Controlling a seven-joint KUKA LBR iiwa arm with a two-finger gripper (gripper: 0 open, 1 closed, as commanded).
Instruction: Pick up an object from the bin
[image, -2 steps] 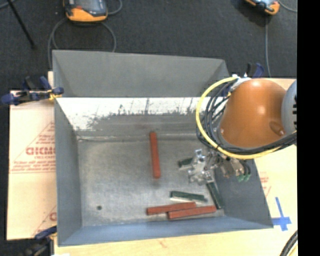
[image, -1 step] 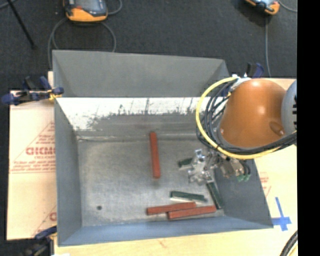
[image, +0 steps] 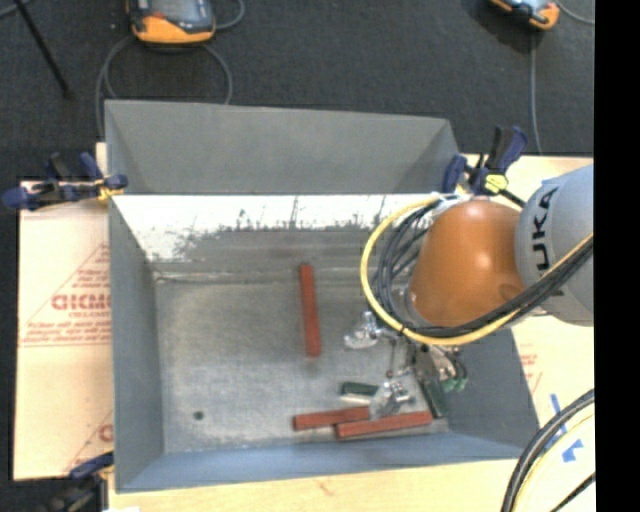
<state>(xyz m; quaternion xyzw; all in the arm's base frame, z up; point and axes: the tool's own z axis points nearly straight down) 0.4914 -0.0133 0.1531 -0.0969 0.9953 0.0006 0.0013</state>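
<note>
My gripper (image: 377, 364) hangs low in the right part of the bin, under the arm's orange cover. Its two metal fingertips (image: 363, 331) stand apart, so it is open, and I see nothing held between them. A small dark green piece (image: 354, 388) lies on the floor just left of the lower fingertip. Two red-brown sticks lie end to end along the front wall: one (image: 329, 420) to the left and one (image: 383, 427) directly below the lower fingertip. A third red-brown stick (image: 310, 309) lies lengthwise in the middle of the bin, left of the gripper.
The arm and its looped cables cover the right side of the bin, hiding the floor there. Bare grey floor stretches over the left half, with one small dark speck (image: 198, 416) near the front left corner.
</note>
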